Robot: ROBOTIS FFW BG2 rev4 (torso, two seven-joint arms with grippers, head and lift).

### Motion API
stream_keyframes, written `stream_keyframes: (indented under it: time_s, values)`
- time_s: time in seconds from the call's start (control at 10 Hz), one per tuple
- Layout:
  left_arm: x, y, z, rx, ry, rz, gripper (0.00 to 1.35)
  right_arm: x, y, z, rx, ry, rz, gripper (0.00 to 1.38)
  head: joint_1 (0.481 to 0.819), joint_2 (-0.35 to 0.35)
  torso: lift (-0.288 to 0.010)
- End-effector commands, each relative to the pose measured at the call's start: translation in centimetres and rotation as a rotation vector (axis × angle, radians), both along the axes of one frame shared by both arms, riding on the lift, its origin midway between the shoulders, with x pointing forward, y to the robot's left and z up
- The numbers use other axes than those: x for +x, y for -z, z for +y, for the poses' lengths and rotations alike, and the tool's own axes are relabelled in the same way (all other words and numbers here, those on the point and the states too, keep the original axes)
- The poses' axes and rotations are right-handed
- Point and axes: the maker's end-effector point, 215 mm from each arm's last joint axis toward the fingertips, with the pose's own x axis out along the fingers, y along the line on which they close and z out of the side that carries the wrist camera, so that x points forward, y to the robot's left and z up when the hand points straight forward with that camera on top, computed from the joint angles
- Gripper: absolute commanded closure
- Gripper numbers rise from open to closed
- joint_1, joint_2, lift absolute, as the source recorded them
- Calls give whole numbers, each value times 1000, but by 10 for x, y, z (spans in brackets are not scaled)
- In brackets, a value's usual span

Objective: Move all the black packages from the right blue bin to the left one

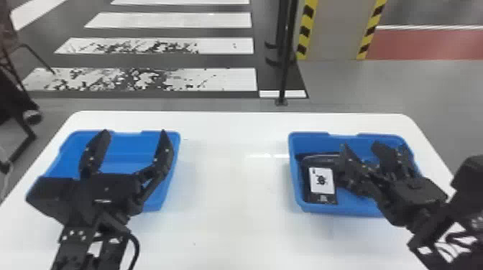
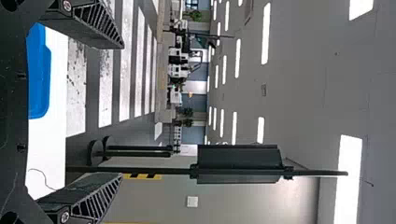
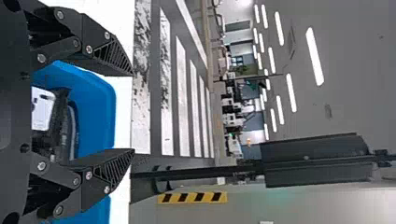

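black packages (image 1: 312, 196), flat, one with white label (image 1: 321, 180) and dark bug-like figure, in left part of right blue bin (image 1: 359, 207), right hand (image 1: 360, 144) over that bin, fingers apart, left hand (image 1: 134, 131) over left blue bin (image 1: 125, 147), fingers apart, white counter (image 1: 230, 201)

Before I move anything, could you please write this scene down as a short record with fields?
Surface: white table
Left bin: blue, inside partly hidden by the left gripper
Right bin: blue, holds black packages
Front package: black, white label facing up
Package count: cannot tell, partly hidden
Left gripper: over left bin, fingers apart
Right gripper: at right bin, fingers apart
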Motion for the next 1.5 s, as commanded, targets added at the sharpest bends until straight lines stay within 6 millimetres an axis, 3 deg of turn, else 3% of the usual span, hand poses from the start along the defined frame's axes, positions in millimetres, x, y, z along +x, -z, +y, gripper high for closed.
stream_keyframes:
  time_s: [0.0, 0.2, 0.5, 1.0, 1.4]
  values:
    - [0, 0, -1, -1, 2, 0, 85, 5, 21, 14, -25, -38, 94, 501, 695, 20, -169]
    - [1, -1, -4, 1, 9, -2, 85, 13, 53, 21, -64, -70, 233, 501, 695, 39, -169]
    - [2, -2, -7, 2, 15, -2, 85, 1, 98, 15, -96, -72, 412, 501, 695, 39, -169]
    - [2, -3, -17, 25, 32, -7, 85, 18, 123, 2, -94, -37, 464, 501, 695, 15, -169]
    - [2, -4, -15, 27, 28, -9, 85, 17, 136, 11, -75, -55, 495, 455, 695, 11, -169]
